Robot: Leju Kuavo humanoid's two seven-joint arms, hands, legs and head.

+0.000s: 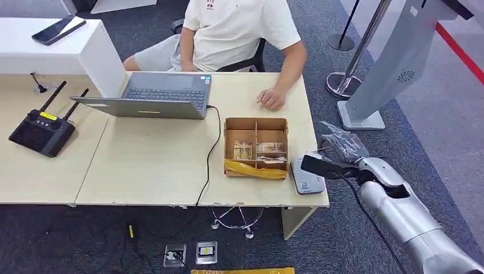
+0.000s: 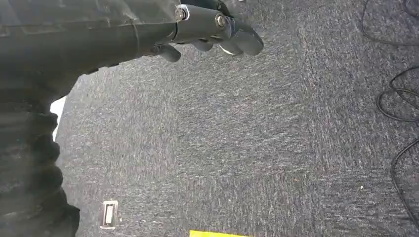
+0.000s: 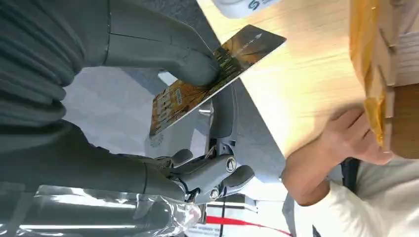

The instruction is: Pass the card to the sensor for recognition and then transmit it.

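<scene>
The pale wooden counter point(image 1: 148, 165) carries an open grey laptop point(image 1: 154, 96) near its far edge, in front of a seated person point(image 1: 228, 31) whose hand point(image 1: 271, 99) rests on the counter toward the far right corner; a black controller with two antennas point(image 1: 41, 130) sits toward the left edge; a brown divided cardboard box point(image 1: 255, 145) with yellow tape along its near wall stands near the right edge, some cards in its near compartments; just beside the box, at the near right corner, lies the grey sensor point(image 1: 307, 177); the right robot hand point(image 1: 334, 165) hangs just off the right edge beside the sensor, its thumb point(image 3: 195, 69) pressing an orange patterned card point(image 3: 215, 74) against the fingers, so it grips the card, which juts over the counter's edge close to the sensor; the left robot hand point(image 2: 212, 29) hangs over grey carpet point(image 2: 247, 148), fingers open, holding nothing.
</scene>
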